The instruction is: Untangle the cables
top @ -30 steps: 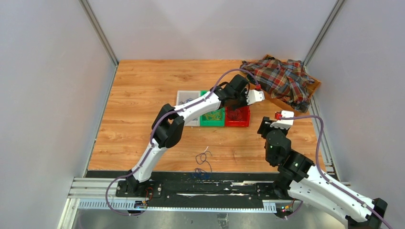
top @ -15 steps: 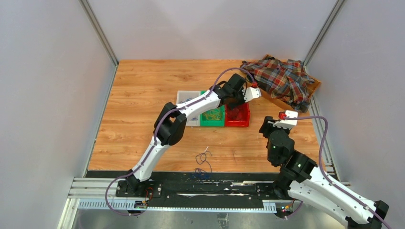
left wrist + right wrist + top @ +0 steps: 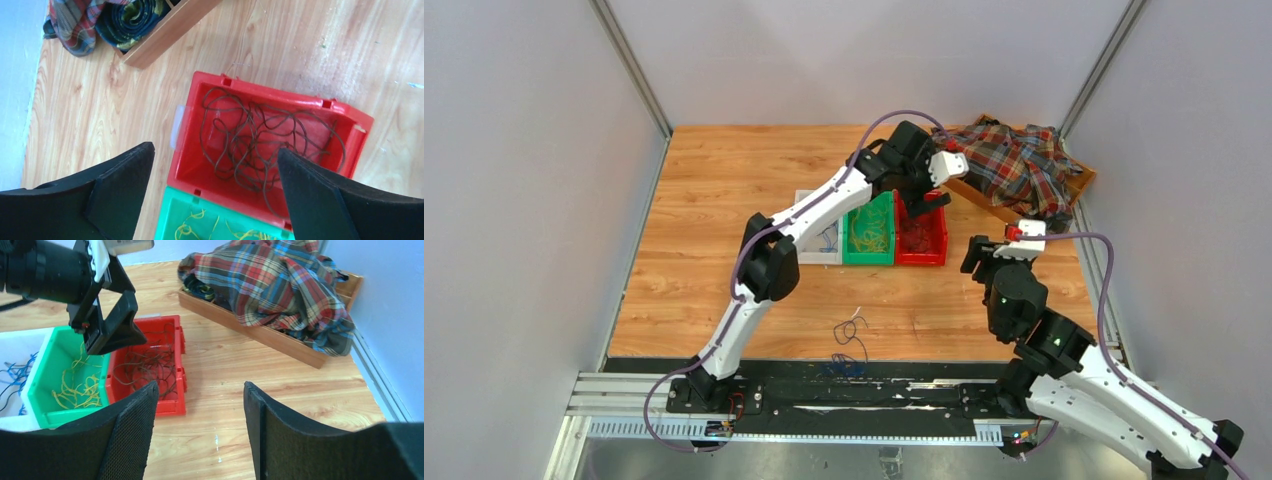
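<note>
Left jaws apart above brown cables in red bin.

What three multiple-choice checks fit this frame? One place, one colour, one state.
1. The dark brown cables lie in: A the red bin B the wooden tray C the white bin.
2. The green bin holds cables coloured: A blue B yellow C black.
3. The left gripper is: A shut on a cable B shut, empty C open, empty.
Key: A, brown loops fill the red bin; B, yellow cables show in the right wrist view; C, its fingers stand wide apart, holding nothing.
</note>
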{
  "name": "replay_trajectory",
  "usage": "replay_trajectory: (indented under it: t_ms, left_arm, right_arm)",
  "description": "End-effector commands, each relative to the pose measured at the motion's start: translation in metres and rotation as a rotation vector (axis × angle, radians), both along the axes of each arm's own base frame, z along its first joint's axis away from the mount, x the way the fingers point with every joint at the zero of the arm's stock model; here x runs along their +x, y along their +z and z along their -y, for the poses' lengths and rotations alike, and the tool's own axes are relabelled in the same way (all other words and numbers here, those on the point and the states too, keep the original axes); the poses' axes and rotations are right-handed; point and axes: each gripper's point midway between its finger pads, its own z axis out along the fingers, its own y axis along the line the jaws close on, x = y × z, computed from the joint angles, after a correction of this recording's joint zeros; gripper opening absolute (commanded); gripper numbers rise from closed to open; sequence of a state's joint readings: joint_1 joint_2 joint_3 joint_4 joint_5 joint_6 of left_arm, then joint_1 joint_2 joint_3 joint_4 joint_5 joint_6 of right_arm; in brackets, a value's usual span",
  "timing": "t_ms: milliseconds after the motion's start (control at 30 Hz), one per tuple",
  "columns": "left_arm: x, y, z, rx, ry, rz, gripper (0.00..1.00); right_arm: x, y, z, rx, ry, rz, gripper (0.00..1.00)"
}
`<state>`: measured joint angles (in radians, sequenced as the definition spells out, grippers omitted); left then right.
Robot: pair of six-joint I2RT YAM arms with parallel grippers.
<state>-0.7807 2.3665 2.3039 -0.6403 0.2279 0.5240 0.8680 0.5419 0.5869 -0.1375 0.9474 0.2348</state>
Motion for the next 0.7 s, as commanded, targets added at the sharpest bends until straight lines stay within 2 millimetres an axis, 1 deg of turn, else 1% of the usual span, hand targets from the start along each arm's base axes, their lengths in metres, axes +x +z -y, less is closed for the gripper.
replay_trajectory:
  t_ms: [0, 67, 133, 200, 233, 267, 300, 367, 400, 467, 533, 567, 633, 667]
  left_arm:
    - [-0.016, 0.058, -0.028, -0.030, -0.034, -0.014, 0.98]
    - [-0.019, 0.077, -0.046, -0.035, -0.008, -0.014, 0.98]
    - [-0.020, 0.094, -0.071, -0.037, 0.044, -0.018, 0.98]
    - [-0.020, 0.105, -0.104, -0.047, 0.132, -0.041, 0.98]
    - [-0.022, 0.117, -0.124, -0.065, 0.182, -0.052, 0.98]
    - [-0.023, 0.121, -0.143, -0.071, 0.222, -0.068, 0.98]
    - [-0.024, 0.122, -0.164, -0.071, 0.269, -0.084, 0.98]
    - [-0.026, 0.121, -0.204, -0.067, 0.359, -0.100, 0.98]
    - [-0.029, 0.120, -0.223, -0.060, 0.389, -0.102, 0.98]
    - [-0.036, 0.112, -0.261, -0.047, 0.442, -0.119, 0.98]
    - [-0.047, 0.105, -0.288, -0.055, 0.476, -0.148, 0.98]
    - [-0.054, 0.096, -0.299, -0.056, 0.494, -0.179, 0.98]
    - [-0.063, 0.088, -0.316, -0.069, 0.526, -0.210, 0.98]
    - [-0.066, 0.086, -0.322, -0.073, 0.538, -0.217, 0.98]
  right_arm:
    - [0.003, 0.013, -0.014, -0.065, 0.100, -0.020, 0.65]
    - [0.004, 0.009, -0.028, -0.080, 0.169, -0.046, 0.67]
    - [0.005, -0.001, -0.050, -0.073, 0.264, -0.087, 0.68]
    - [0.002, -0.020, -0.079, -0.059, 0.394, -0.160, 0.69]
    - [0.000, -0.036, -0.095, -0.060, 0.451, -0.215, 0.69]
    - [-0.005, -0.051, -0.113, -0.059, 0.534, -0.265, 0.69]
    - [-0.010, -0.065, -0.129, -0.064, 0.604, -0.312, 0.69]
    - [-0.027, -0.092, -0.164, -0.060, 0.792, -0.397, 0.69]
    - [-0.038, -0.102, -0.181, -0.055, 0.893, -0.429, 0.69]
    - [-0.056, -0.119, -0.207, -0.055, 1.063, -0.486, 0.69]
    - [-0.066, -0.133, -0.224, -0.075, 1.180, -0.528, 0.69]
    - [-0.066, -0.140, -0.230, -0.092, 1.210, -0.548, 0.69]
    - [-0.069, -0.148, -0.244, -0.116, 1.289, -0.583, 0.69]
    - [-0.070, -0.158, -0.250, -0.130, 1.317, -0.618, 0.69]
